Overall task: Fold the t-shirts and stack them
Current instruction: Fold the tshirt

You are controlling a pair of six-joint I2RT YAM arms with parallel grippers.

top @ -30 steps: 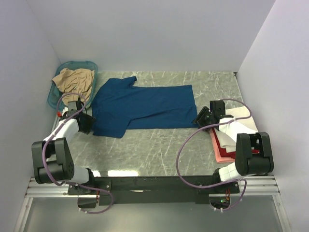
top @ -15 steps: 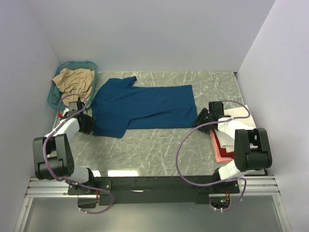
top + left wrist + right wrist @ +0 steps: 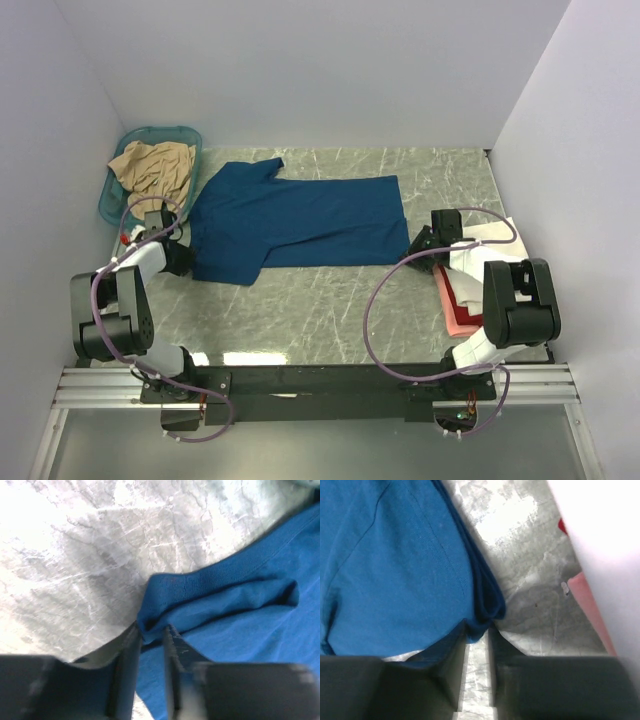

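Note:
A dark blue t-shirt lies spread flat across the middle of the table, one sleeve pointing to the back. My left gripper is at its near left corner. In the left wrist view that gripper is shut on a bunched fold of the blue cloth. My right gripper is at the near right corner. In the right wrist view it pinches the doubled hem of the blue shirt at its fingertips. A tan t-shirt sits crumpled in the basket.
The teal basket stands at the back left by the wall. A stack of folded shirts lies at the right, cream-white over red and pink; its white and pink edges lie close beside my right gripper.
Both grippers have moved in onto the blue shirt's near corners, and their jaws have narrowed from open onto the cloth. The shirt itself has not shifted.

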